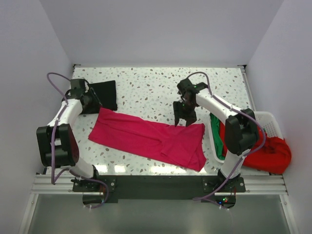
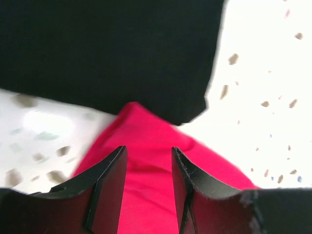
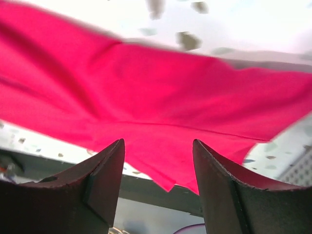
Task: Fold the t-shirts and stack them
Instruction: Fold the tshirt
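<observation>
The magenta-pink t-shirt (image 1: 151,139) lies spread flat across the middle of the table, running left to right. A folded black t-shirt (image 1: 105,94) lies at the far left, touching the pink shirt's left end. My left gripper (image 1: 93,101) is open and empty just over the pink shirt's left corner (image 2: 146,146), below the black shirt (image 2: 107,53). My right gripper (image 1: 184,120) is open and empty above the pink shirt's far right edge (image 3: 161,92). A red t-shirt (image 1: 270,153) and a green t-shirt (image 1: 217,134) sit in the basket.
A white lattice basket (image 1: 269,123) stands at the table's right edge and also shows in the right wrist view (image 3: 297,170). The dark front rail (image 1: 156,181) runs along the near edge. White walls close in at the back and sides.
</observation>
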`<state>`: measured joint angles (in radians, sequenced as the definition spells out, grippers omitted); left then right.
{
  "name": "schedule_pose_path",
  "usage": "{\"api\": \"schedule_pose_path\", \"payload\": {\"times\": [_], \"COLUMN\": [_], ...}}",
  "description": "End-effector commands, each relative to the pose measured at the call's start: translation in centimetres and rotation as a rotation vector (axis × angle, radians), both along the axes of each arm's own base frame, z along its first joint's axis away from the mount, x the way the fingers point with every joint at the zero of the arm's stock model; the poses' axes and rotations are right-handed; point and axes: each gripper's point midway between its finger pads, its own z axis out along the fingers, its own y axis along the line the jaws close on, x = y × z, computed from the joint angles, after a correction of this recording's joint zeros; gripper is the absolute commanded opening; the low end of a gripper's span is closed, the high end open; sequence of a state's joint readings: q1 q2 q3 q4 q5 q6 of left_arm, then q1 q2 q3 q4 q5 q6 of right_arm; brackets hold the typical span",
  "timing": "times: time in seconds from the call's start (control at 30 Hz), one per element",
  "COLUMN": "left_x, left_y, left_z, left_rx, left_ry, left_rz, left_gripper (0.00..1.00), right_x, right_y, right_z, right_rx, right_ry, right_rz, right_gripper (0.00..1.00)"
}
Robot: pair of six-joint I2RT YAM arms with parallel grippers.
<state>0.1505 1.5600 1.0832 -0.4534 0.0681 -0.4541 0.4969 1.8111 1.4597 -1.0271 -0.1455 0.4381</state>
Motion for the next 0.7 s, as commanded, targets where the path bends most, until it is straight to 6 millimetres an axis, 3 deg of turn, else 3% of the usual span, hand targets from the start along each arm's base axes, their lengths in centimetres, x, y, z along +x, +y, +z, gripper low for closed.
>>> {"api": "schedule_pose_path", "payload": {"times": [0.0, 0.1, 0.17, 0.3, 0.4, 0.53, 0.67], "left_x": [3.3, 3.4, 2.9, 0.7, -2.1, -4.9, -6.8], "left_y": [-3.9, -6.0, -6.2, -5.9, -5.5, -4.1, -2.4], "left_z": [1.7, -0.2, -2.3, -5.5, -8.1, -9.9, -10.1], "left_rx": [-0.073, -0.164, -0.182, -0.174, -0.189, -0.236, -0.195], "left_ry": [-0.110, -0.079, -0.008, 0.120, 0.199, 0.251, 0.269], "left_rz": [-0.092, -0.131, -0.125, -0.111, -0.063, 0.048, 0.124], "left_gripper": [0.47, 0.47, 0.47, 0.47, 0.47, 0.48, 0.48], "right_x": [-0.4, -0.3, -0.9, -1.9, -2.5, -2.6, -2.8], "right_y": [-3.2, -4.3, -5.0, -6.4, -7.3, -8.4, -9.8], "right_z": [-0.8, -2.0, -2.9, -4.5, -5.8, -7.2, -8.2], "right_rx": [-0.109, -0.128, -0.144, -0.203, -0.222, -0.247, -0.280], "right_ry": [0.021, 0.039, 0.072, 0.117, 0.146, 0.165, 0.182], "right_rz": [-0.089, -0.142, -0.163, -0.179, -0.189, -0.203, -0.229], "right_gripper": [0.62, 0.62, 0.63, 0.63, 0.63, 0.63, 0.63]}}
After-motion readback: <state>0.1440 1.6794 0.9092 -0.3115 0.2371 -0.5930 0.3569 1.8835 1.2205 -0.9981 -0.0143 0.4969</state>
